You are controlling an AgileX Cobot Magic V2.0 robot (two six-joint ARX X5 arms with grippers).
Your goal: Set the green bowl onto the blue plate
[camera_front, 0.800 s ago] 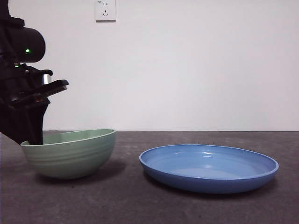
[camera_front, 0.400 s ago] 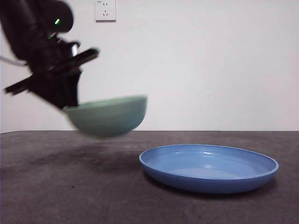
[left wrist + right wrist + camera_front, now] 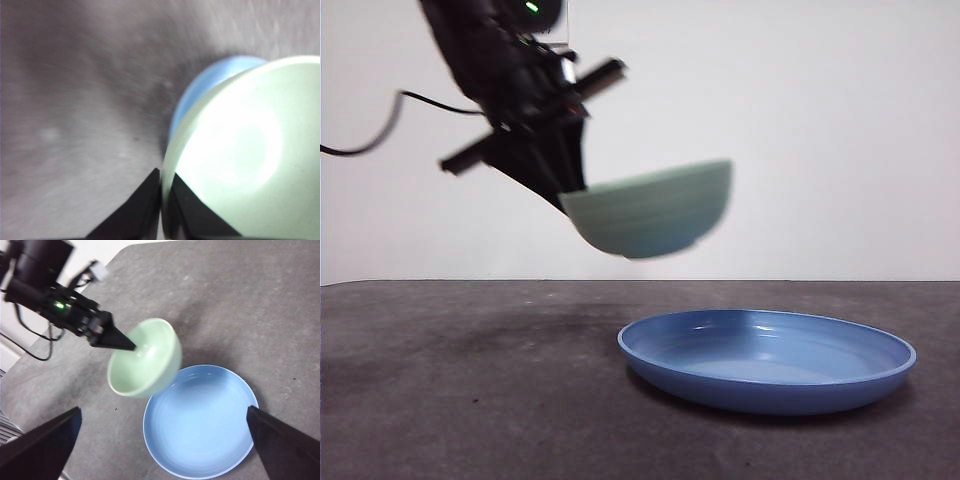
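1. One pale mint-green round ridged bowl (image 3: 650,212) hangs in the air, tilted, above the far-left edge of the plate; its inside holds nothing.
2. One wide, shallow, glossy blue round plate (image 3: 767,360) lies flat on the dark grey table (image 3: 470,400), with nothing in it.
3. The left gripper (image 3: 161,200) has its two black jaws clamped on the bowl's rim, one inside and one outside the wall.
4. The right gripper (image 3: 160,450) waits high above the plate, its jaws spread wide, holding nothing.
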